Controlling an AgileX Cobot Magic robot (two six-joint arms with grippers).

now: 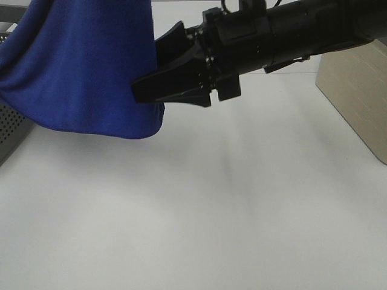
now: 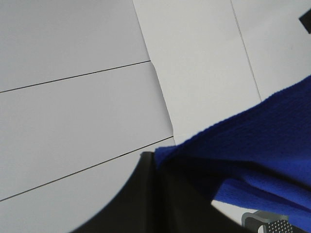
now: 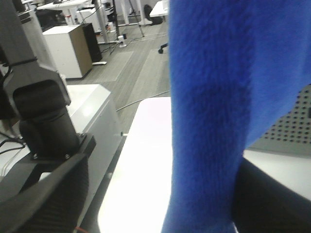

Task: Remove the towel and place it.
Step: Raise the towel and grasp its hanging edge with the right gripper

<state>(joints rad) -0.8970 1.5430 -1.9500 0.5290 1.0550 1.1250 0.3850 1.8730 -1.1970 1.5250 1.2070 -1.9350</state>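
Observation:
The towel [image 1: 91, 66], a deep blue plush cloth, hangs from above at the upper left, and its lower fold ends a little above the white table [image 1: 211, 217]. My right gripper [image 1: 148, 66] reaches in from the right and is open, one finger on each side of the towel's right edge. In the right wrist view the towel [image 3: 209, 111] hangs between the spread fingers of that gripper [image 3: 160, 204]. My left gripper [image 2: 160, 165] is outside the exterior high view. In its wrist view it is shut on a bunched edge of the towel [image 2: 252, 145].
A grey perforated rack [image 1: 11, 124] stands at the left table edge, partly behind the towel. A beige box [image 1: 357, 90] sits at the right. The right arm's black body [image 1: 290, 30] spans the top of the view.

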